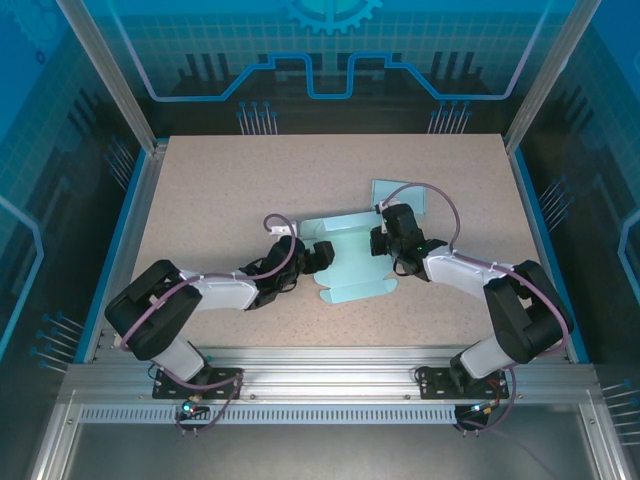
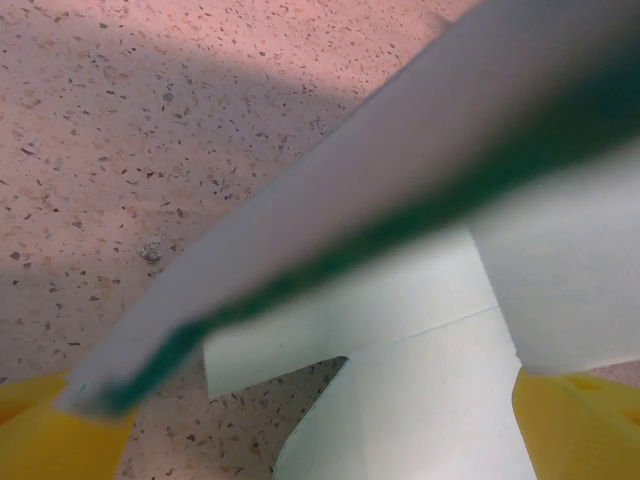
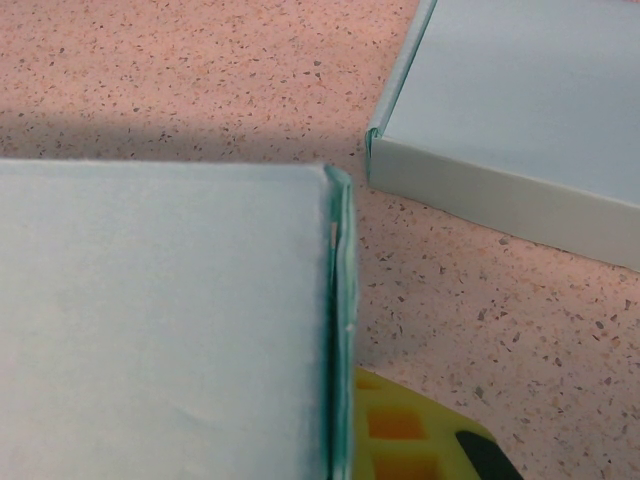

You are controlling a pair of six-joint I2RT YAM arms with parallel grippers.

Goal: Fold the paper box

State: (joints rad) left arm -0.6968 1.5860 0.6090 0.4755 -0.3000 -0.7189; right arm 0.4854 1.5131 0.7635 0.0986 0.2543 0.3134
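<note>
**Item 1. Paper box** (image 1: 352, 268): pale blue card, partly folded. It lies on the middle of the table (image 1: 200, 190), between the two grippers. The left wrist view shows one flap raised and tilted, so close to the lens that it is blurred. Its far end is cut off by the picture edge.

**Item 2. Left gripper** (image 1: 322, 257): at the box's left side. Its yellow pads (image 2: 45, 435) stand wide apart at the lower corners of the wrist view. The card passes between them and is not clamped.

**Item 3. Right gripper** (image 1: 383, 243): at the box's right side. One yellow pad (image 3: 400, 435) shows, touching the outside of an upright box wall. The other finger is hidden behind the panel, so whether the wall is pinched cannot be told.

**Item 4. Second box** (image 3: 520, 120): same blue card, already formed, lying just beyond the right gripper and apart from the first box. The arm partly covers it in the top view.

**Item 5. Back panel** (image 1: 330, 40): blue, printed with a gear emblem cut off at the top, above a grid and circuit-style lines.
</note>
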